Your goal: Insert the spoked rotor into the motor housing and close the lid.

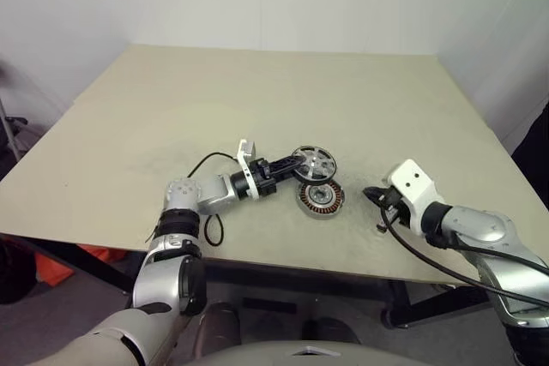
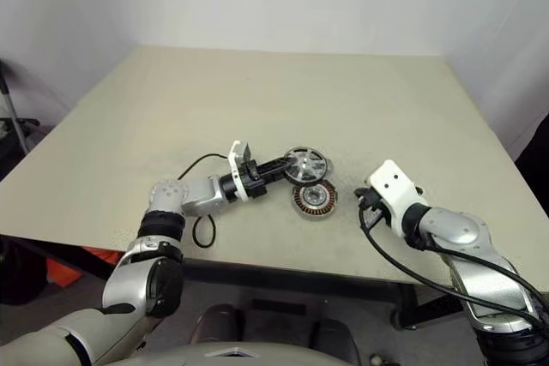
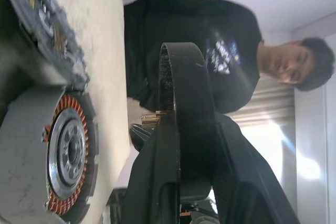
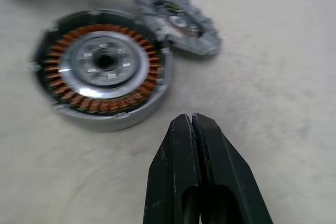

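**Left gripper** (image 1: 294, 163): reaches rightward, low over the table (image 1: 171, 109), its tip at the left rim of the spoked rotor (image 1: 314, 163). It is nearly closed, and it has hold of the rotor.

**Right gripper** (image 4: 191, 124): jaws pressed together, nothing between them. It sits to the right of the parts, apart from them and near the table's front edge, pointing left toward them.

**Spoked rotor**: black rim, silvery spokes and hub. It is just beyond the far side of the motor housing (image 1: 321, 197) and appears tilted rather than flat. Its near edge is close to the housing's far rim; contact cannot be judged.

**Motor housing**: lies flat on the table, open side up. Copper windings ring a silvery centre. It is near the front edge, between the two grippers.

**Black cable** (image 1: 206, 161): loops over the table beside the left arm.

**Person** (image 3: 199, 40): in a dark top, beyond the table in the left wrist view.
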{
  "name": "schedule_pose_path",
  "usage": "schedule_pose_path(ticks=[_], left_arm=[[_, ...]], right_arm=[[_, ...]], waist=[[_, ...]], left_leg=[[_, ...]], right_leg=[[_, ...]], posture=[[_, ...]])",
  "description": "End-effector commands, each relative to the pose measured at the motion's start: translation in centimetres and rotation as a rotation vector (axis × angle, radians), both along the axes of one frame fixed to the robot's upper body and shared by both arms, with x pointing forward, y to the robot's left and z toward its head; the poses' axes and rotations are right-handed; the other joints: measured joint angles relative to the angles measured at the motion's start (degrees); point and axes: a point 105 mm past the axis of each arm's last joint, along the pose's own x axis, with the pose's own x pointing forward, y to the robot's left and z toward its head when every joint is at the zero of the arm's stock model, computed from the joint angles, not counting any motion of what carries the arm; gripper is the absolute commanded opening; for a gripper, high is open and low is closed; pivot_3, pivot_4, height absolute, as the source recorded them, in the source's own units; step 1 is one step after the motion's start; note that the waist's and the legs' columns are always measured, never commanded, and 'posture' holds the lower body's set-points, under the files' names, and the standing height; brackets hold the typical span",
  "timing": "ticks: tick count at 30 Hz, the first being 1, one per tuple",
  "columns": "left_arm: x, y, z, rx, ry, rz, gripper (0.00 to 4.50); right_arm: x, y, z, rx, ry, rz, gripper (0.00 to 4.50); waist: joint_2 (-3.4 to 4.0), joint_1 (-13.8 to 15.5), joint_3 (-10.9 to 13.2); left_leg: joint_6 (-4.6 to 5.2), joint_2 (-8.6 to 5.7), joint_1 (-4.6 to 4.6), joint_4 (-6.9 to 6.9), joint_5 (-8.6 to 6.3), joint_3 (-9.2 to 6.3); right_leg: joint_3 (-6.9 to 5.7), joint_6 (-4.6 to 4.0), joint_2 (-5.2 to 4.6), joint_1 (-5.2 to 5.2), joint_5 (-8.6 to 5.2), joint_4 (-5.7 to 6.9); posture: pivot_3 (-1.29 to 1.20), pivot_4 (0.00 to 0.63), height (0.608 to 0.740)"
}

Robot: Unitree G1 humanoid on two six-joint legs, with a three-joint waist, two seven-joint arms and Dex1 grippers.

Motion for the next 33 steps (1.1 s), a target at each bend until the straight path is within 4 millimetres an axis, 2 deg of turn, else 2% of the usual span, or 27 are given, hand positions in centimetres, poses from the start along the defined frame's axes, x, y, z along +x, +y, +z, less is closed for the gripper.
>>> schedule_pose_path(ticks=[1,6,15,33], left_arm=[[0.0,-1.4,0.7,-0.017,-0.028,-0.051,0.55],[0.1,-2.8,0.3,0.004,-0.030,-0.076,0.55],[0.1,-3.4,-0.8,0.050,-0.030,-0.105,0.55],[-0.3,-3.5,-2.3,0.111,-0.027,-0.114,0.55]], right_arm=[[-0.9,0.8,1.3,0.012,-0.037,0.057,0.00],[-1.6,1.1,1.2,0.014,-0.028,0.073,0.00],[-2.6,1.4,1.1,0.017,-0.009,0.105,0.00],[-1.7,1.6,0.7,0.012,-0.020,0.109,0.00]], waist=[[0.01,0.2,0.0],[0.01,0.5,0.0],[0.04,0.5,0.0],[0.07,0.5,0.0]], left_leg=[[0.00,0.00,0.01,0.00,0.00,0.00],[0.01,-0.01,0.05,0.00,0.00,0.00],[0.03,-0.03,0.12,0.00,-0.01,0.00],[0.12,-0.31,0.15,0.00,-0.06,0.00]], right_leg=[[0.00,0.00,0.00,0.01,0.00,0.00],[0.00,0.01,-0.03,0.06,0.00,0.00],[0.00,0.01,-0.05,0.11,0.00,0.00],[-0.05,-0.03,-0.40,0.18,0.02,0.01]], posture=[[0.00,0.000,0.740],[0.00,0.000,0.740],[0.00,0.000,0.740],[0.00,0.000,0.740]])
